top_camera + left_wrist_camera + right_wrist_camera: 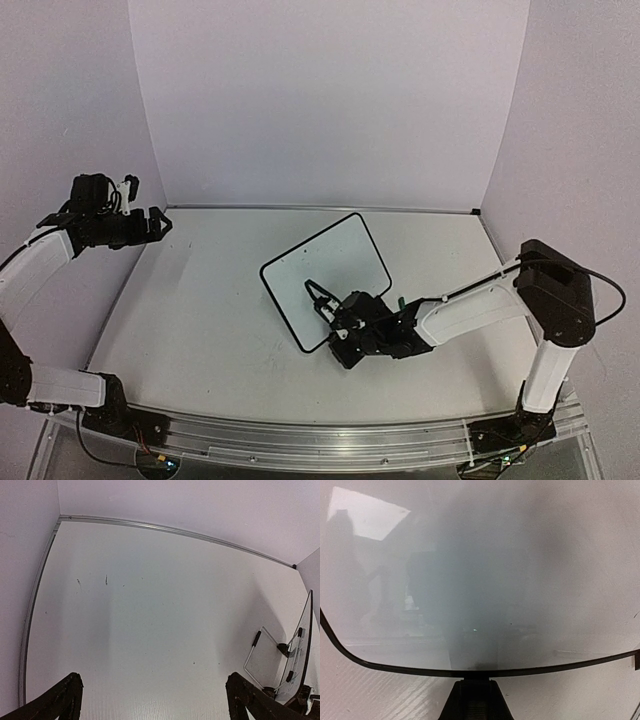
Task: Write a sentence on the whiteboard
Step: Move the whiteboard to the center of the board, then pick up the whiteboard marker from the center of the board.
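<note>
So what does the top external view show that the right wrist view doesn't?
Only top external: the left gripper, open and raised far off to the left, and the whole whiteboard, set askew on the table. Only right wrist: a close look at the board's glossy face, with blurred reflections and no legible writing in that stretch. Both: the board's black frame and the shut right gripper at its near edge.

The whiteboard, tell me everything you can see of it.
The whiteboard is a small white rectangle with a thin black frame and rounded corners, and its surface is glossy and reflective. It sits midway across the table, turned askew to its edges. The shut right gripper is at its near edge; no writing is legible.
</note>
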`<move>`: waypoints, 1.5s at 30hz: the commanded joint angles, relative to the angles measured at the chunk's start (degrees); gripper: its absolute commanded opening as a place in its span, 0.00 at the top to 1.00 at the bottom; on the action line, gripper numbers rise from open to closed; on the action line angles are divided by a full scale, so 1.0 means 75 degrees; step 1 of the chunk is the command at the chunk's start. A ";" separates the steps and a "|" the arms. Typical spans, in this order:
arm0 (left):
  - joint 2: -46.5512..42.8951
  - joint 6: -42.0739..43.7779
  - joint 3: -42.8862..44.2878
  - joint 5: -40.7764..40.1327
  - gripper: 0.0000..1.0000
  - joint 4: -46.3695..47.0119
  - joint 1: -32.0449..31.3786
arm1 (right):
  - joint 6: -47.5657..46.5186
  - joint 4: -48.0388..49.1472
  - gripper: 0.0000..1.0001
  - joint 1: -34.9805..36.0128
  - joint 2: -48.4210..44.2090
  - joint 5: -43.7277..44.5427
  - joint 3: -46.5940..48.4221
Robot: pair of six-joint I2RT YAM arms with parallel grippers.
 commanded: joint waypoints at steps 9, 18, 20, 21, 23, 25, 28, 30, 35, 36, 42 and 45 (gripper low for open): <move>-0.0022 -0.0082 -0.0033 0.0153 0.00 0.0252 0.0016 | 0.0585 -0.0593 0.29 0.0289 -0.1067 0.0487 -0.0137; 0.0021 -0.0075 -0.0001 0.0216 0.01 0.0241 0.0009 | 0.1845 -0.2851 0.23 -0.0347 -0.3031 0.2177 -0.0975; 0.0041 -0.0075 -0.0004 0.0242 0.01 0.0240 0.0016 | 0.2179 -0.3090 0.25 -0.0988 -0.3181 0.1691 -0.1089; 0.0048 -0.0079 -0.0010 0.0254 0.01 0.0243 0.0018 | 0.2328 -0.3181 0.27 -0.1308 -0.3217 0.1392 -0.1126; 0.0067 -0.0076 -0.0014 0.0285 0.02 0.0236 0.0017 | 0.2401 -0.3323 0.30 -0.1754 -0.3193 0.1065 -0.1117; 0.0083 -0.0070 -0.0003 0.0323 0.03 0.0220 0.0014 | 0.2376 -0.3512 0.32 -0.1996 -0.3011 0.0836 -0.0947; 0.0106 -0.0064 0.0010 0.0360 0.03 0.0189 0.0013 | 0.2357 -0.3778 0.40 -0.2368 -0.2495 0.0417 -0.0684; 0.0108 -0.0063 0.0015 0.0362 0.03 0.0177 0.0007 | 0.2337 -0.3886 0.45 -0.2527 -0.2177 0.0252 -0.0567; 0.0126 -0.0048 0.0025 0.0410 0.03 0.0183 0.0005 | 0.2289 -0.3907 0.54 -0.2693 -0.1702 -0.0003 -0.0390; 0.0130 -0.0043 0.0026 0.0441 0.03 0.0176 0.0007 | 0.2275 -0.3905 0.55 -0.2714 -0.1637 -0.0032 -0.0360; 0.0227 0.0029 0.0069 0.0666 0.04 0.0121 -0.0045 | 0.2119 -0.3895 0.71 -0.2851 -0.1223 -0.0095 -0.0194; 0.0296 0.0126 0.0114 0.0685 0.04 0.0031 -0.0217 | 0.2104 -0.3876 0.78 -0.2922 -0.1114 -0.0169 -0.0187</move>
